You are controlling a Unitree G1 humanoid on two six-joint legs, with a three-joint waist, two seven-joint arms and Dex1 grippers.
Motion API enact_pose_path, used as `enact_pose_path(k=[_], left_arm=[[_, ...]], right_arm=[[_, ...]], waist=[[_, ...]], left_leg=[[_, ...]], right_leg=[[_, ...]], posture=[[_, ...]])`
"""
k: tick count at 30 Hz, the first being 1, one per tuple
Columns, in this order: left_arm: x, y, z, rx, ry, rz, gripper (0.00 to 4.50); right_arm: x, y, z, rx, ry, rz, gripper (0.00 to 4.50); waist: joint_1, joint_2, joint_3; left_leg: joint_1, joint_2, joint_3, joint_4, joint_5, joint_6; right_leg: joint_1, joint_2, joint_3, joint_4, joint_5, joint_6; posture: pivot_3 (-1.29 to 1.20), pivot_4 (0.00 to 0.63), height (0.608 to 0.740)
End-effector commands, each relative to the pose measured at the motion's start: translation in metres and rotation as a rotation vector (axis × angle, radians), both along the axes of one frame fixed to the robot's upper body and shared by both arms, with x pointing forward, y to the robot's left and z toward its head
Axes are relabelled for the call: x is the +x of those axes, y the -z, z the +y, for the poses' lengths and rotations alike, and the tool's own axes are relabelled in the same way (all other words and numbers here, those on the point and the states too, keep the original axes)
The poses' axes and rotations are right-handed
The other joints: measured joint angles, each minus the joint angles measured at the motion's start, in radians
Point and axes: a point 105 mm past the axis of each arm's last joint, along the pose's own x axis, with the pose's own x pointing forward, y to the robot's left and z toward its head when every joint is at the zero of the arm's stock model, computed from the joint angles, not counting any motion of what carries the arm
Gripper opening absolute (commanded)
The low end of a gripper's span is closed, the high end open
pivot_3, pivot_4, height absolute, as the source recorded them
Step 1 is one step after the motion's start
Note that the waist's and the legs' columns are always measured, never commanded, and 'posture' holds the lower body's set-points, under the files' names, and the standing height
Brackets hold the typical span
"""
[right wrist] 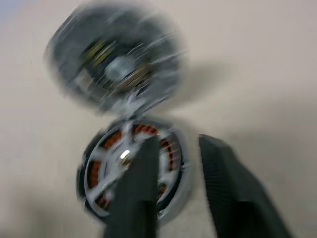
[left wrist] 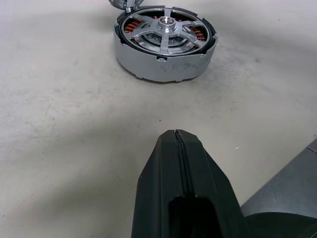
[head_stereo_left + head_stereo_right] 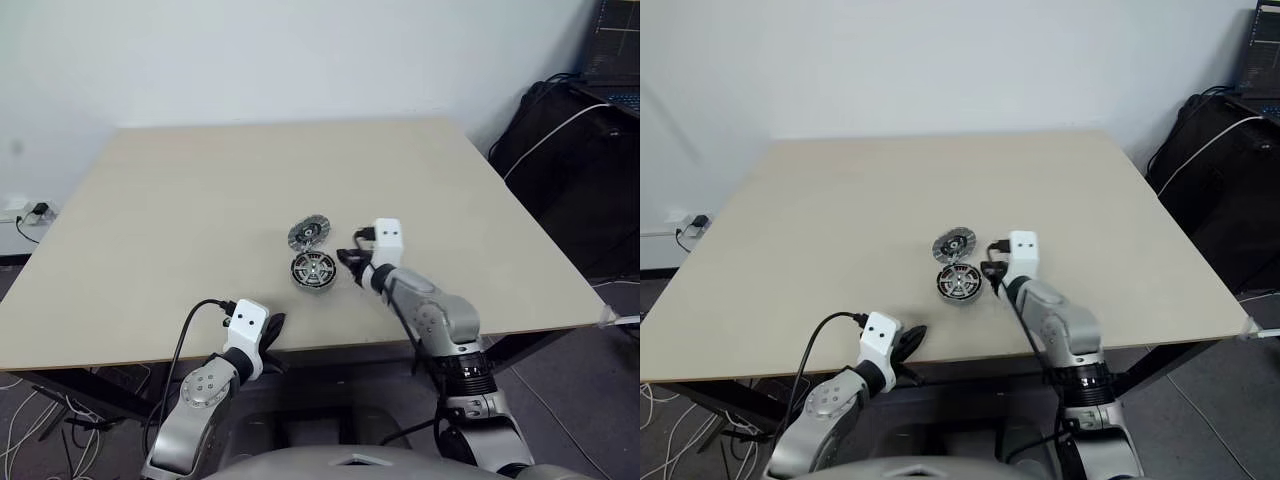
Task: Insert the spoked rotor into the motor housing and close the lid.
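Rotor [image 2: 165, 33] spokes over copper windings

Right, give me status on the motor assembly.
Left end effector shut, idle at table edge. Right end effector fingers parted, empty, beside motor housing. Spoked rotor seated. Lid open, tilted up. Nothing obstructing.

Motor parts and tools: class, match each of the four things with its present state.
1 spoked rotor
2 lid
3 left tool
4 right tool

a shut, fingers pressed together
b seated in the motor housing
c fingers apart, beside the motor housing
d tipped open at the motor housing's far edge

Pairs: 1-b, 2-d, 3-a, 4-c
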Motion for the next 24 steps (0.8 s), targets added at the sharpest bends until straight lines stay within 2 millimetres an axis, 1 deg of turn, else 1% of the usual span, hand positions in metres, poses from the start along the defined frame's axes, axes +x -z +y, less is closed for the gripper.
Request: enact_pose_path(k=[1,2,6,14,15,21,24], left_arm=[[0.005,-0.013,-0.005,-0.02,0.011,-0.054,0.0],[0.005,-0.013,-0.005,-0.019,0.01,-0.055,0.0],[0.004,-0.013,-0.004,-0.017,0.002,-0.054,0.0],[0.001,-0.012,-0.002,-0.019,-0.012,-0.051,0.0],[0.001,-0.012,-0.002,-0.018,-0.013,-0.05,0.0],[0.0,-0.012,-0.002,-0.019,-0.017,-0.046,0.0],[0.0,-0.011,-0.002,-0.019,-0.016,-0.043,0.0]], right_arm=[[0.005,-0.012,0.02,-0.053,-0.095,-0.091,0.18],[0.006,-0.011,0.025,-0.055,-0.11,-0.087,0.01],[0.013,-0.007,0.032,-0.049,-0.112,-0.074,0.01],[0.028,-0.006,0.031,-0.039,-0.081,-0.066,0.01],[0.028,-0.005,0.031,-0.038,-0.082,-0.057,0.01],[0.02,0.021,0.026,-0.09,-0.094,0.052,0.01],[0.017,0.026,0.024,-0.103,-0.094,0.072,0.01]], waist=[[0.001,0.0,0.0],[0.001,-0.001,0.0],[0.003,-0.003,0.001],[0.002,-0.004,0.002],[0.002,-0.004,0.002],[0.001,-0.004,0.002],[0.001,-0.004,0.001]], left_leg=[[0.0,0.0,0.0,0.0,0.0,0.0],[0.0,0.0,0.0,0.0,0.0,0.0],[0.0,0.0,0.0,0.001,0.0,0.0],[0.0,0.0,0.001,0.0,0.0,0.0],[0.0,0.0,0.001,0.0,0.0,0.0],[0.0,0.0,0.001,0.0,0.0,-0.001],[0.001,0.0,0.001,0.0,0.0,-0.001]], right_leg=[[0.0,0.0,0.0,0.0,0.0,0.0],[0.0,0.0,0.0,0.0,0.0,0.0],[0.0,0.0,0.0,0.0,0.0,0.0],[0.0,0.0,0.0,0.001,0.0,0.0],[0.0,0.0,0.0,0.001,0.0,0.0],[0.0,0.0,0.0,0.001,0.0,0.0],[0.001,0.0,0.0,0.001,0.0,0.0]], posture=[[0.0,0.0,0.74],[0.0,0.0,0.74],[0.0,0.0,0.74],[0.0,0.0,0.74],[0.0,0.0,0.74],[0.0,0.0,0.74],[0.0,0.0,0.74]])
